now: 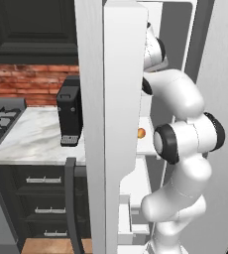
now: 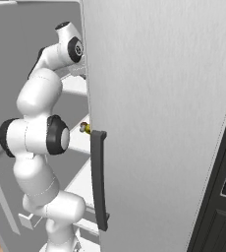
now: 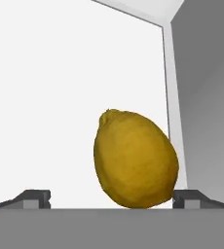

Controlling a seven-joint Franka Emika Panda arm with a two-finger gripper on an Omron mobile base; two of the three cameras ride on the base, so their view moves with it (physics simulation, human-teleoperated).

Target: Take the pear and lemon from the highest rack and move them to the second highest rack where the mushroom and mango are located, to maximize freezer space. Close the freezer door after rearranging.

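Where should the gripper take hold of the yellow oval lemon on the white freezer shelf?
Across the widest middle of the yellow oval lemon, coming straight ahead along the hand view. It stands with its pointed end up, and the open gripper has one fingertip on each side of its base.

The arm (image 1: 180,149) rises folded, elbow bent, forearm reaching upward. The gripper (image 3: 111,198) has its fingertips (image 3: 36,197) spread wide apart.

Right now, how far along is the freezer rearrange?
Early to midway. The freezer door is open and the arm reaches inside. In the hand view the lemon sits between the open fingertips of the gripper, not yet gripped. The mango shows on a lower shelf. The pear's place cannot be told. Left: grasp the lemon, move it down, close the door.
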